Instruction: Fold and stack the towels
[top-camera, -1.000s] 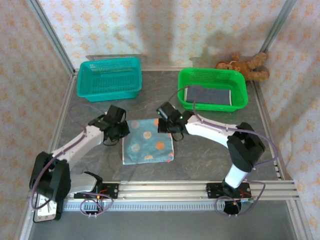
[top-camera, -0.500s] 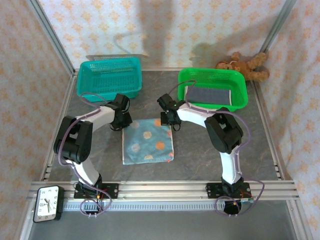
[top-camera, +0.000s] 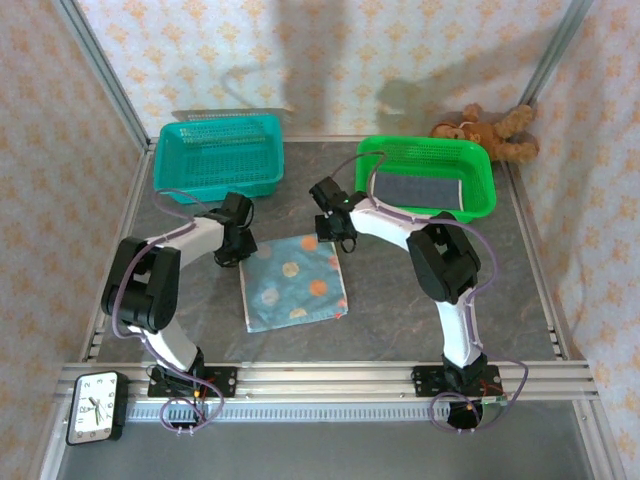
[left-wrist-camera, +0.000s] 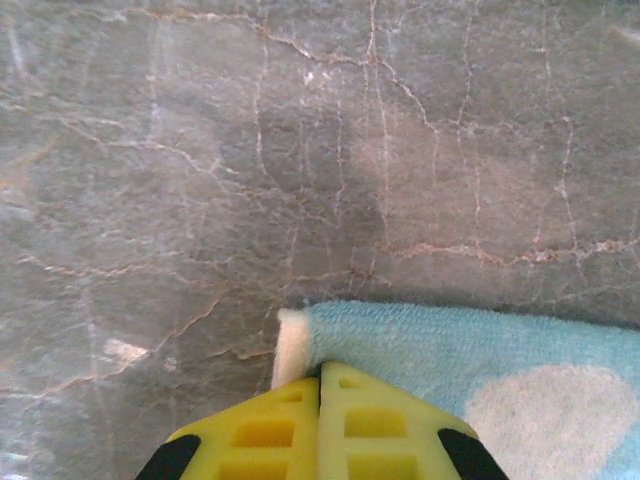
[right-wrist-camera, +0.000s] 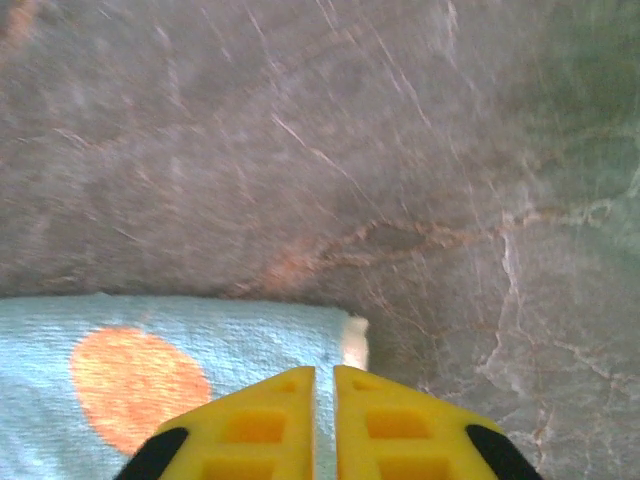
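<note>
The dotted towel (top-camera: 294, 282) is lying flat mid-table (top-camera: 420, 310), between the two arms. The left end effector (left-wrist-camera: 320, 372) is pinching its far left corner, fingers pressed together. The right end effector (right-wrist-camera: 324, 372) is sitting at the far right corner, fingers a sliver apart; I cannot tell whether it is gripping.

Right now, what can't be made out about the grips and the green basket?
Left wrist view: whether the left gripper pinches the towel corner; its shut fingers cover the contact.
Right wrist view: the same for the right gripper; its fingers cover the cloth edge.
Top view: the dark cloth in the green basket is too small to identify.
</note>
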